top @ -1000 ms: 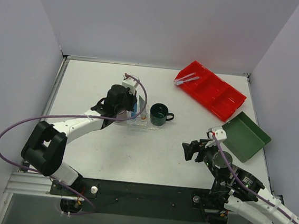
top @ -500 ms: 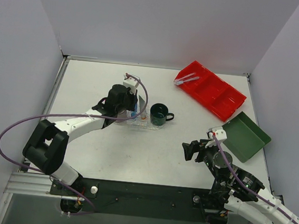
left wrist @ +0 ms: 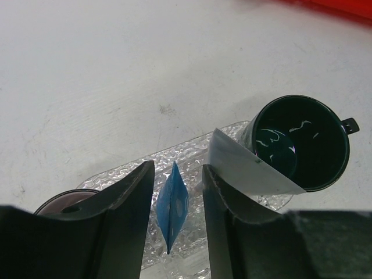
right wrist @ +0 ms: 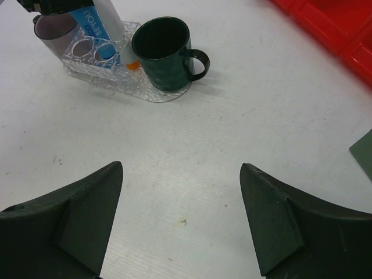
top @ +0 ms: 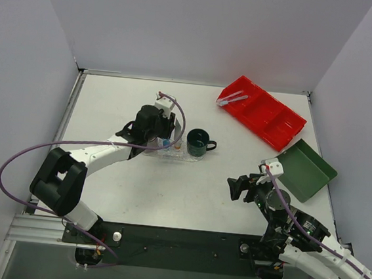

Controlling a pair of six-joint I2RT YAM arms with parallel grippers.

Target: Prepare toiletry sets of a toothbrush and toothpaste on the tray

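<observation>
Shifting slightly over tray [left wrist: 192,154], left fingers [left wrist: 125,215] spread astride blue tube [left wrist: 174,206], right fingers [right wrist: 75,221] spread

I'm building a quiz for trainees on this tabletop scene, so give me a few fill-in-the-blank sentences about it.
The mug on the clear tray is dark ___.
A ___ tube lies between the open fingers of the left hand.
The wrapped toothbrush lies in the ___ bin.
Missing words: green; blue; red.
</observation>
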